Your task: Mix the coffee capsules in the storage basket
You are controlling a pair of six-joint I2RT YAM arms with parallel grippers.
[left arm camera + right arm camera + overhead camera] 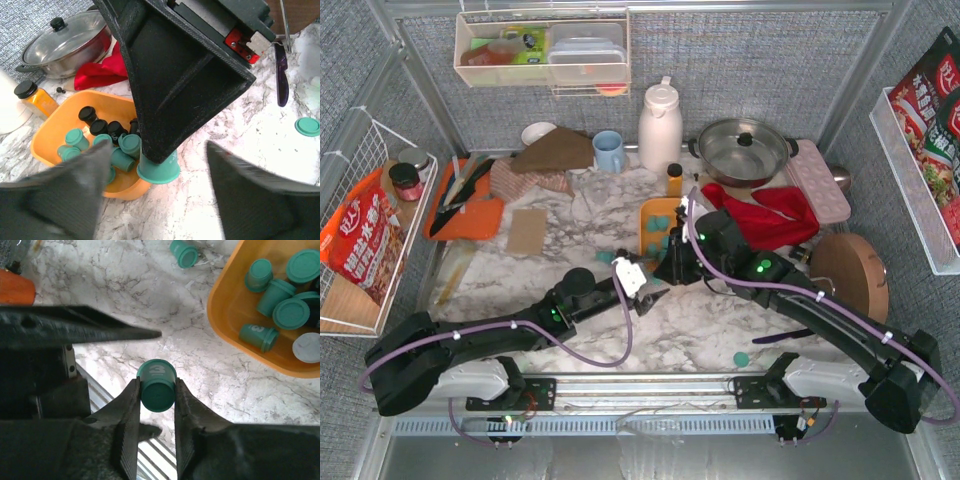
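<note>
The marble bench (570, 225) carries clutter along its far edge. The 2 arms meet near its middle, and the right arm (820, 300) hides the near end of the storage basket (653, 212). The basket's long axis runs near to far. In the right wrist view it is cut off by the frame's right edge.

The right claw (156, 384) is clamped on 1 teal pod, the held capsule (157, 397), just beside the basket's near-left corner and over bare marble. The left wrist view shows the held capsule's long axis roughly upright, with the wide rim down and the narrow body hidden up between the fingers. Its side bears a "3". Whether its rim touches the bench I cannot tell.

The left claw (645, 297) stands wide apart with nothing in it. Its fingers (65, 195) are blurred and cropped at the bottom of its own view, flanking the held capsule from the near side without touching it.

The coffee capsules (100, 137) lie heaped inside the basket, teal and black, mostly on their sides and pointing different ways. The black ones lie toward the right side. The right claw hides some of them, so an exact count is not possible.

A stray capsule (183, 253) lies on its side on the bench left of the basket. A teal disc (307, 126) lies well apart to the near right, too flat-looking to tell whether it is a pod.
</note>
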